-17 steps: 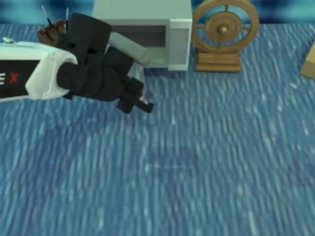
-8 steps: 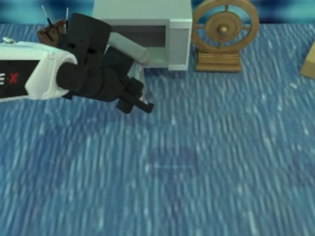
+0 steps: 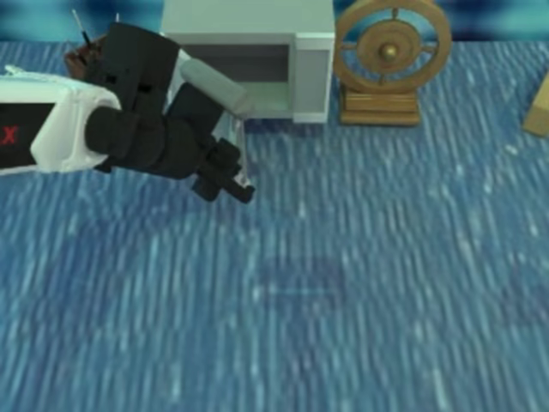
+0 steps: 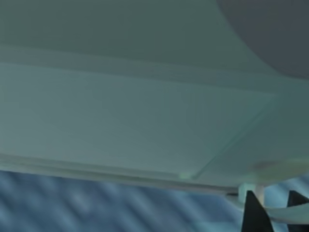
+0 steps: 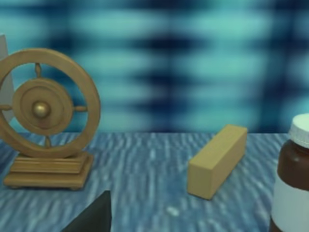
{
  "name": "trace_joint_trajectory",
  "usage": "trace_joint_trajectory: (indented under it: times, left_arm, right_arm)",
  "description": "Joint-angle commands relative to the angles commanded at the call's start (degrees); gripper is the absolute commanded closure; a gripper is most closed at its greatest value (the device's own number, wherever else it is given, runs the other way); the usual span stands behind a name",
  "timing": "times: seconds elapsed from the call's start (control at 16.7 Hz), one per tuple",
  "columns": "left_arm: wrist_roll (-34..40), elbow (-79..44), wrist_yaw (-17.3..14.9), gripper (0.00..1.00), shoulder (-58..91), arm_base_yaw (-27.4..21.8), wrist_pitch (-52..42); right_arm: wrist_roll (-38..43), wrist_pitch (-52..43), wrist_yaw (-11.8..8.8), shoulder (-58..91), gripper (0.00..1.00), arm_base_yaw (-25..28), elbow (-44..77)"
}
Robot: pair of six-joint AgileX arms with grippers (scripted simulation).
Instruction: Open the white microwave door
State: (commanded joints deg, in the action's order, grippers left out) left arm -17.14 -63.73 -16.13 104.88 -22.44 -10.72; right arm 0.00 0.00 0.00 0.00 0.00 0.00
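The white microwave [image 3: 249,21] stands at the table's back, left of centre. Its door [image 3: 219,86] is swung out to the left, leaving the dark cavity [image 3: 257,69] exposed beside the control strip [image 3: 313,77]. My left gripper [image 3: 233,182] reaches in from the left and sits at the door's free edge. In the left wrist view the door [image 4: 125,116] fills most of the picture. Its pale handle [image 4: 282,213] runs between the two dark fingertips [image 4: 252,215], which are shut on it. My right gripper is out of the top view; a dark part [image 5: 94,217] of it shows in the right wrist view.
A wooden ship's-wheel ornament [image 3: 392,60] stands just right of the microwave. A tan block [image 3: 539,107] lies at the right edge, and a brown jar with a white lid [image 5: 292,179] is near it. A small brown holder with sticks [image 3: 86,51] sits behind my left arm.
My left arm has shifted to the left, drawing the handle with it. The door has swung a little wider.
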Motion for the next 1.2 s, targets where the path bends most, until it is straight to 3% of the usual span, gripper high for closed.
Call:
trace_joint_trajectory:
  times: [1.2]
  left_arm:
    - [-0.8,0.2,-0.5,1.00,-0.1,0.4,-0.2]
  right_arm:
    - [0.0,0.0,0.0,0.0,0.00,0.0,0.0]
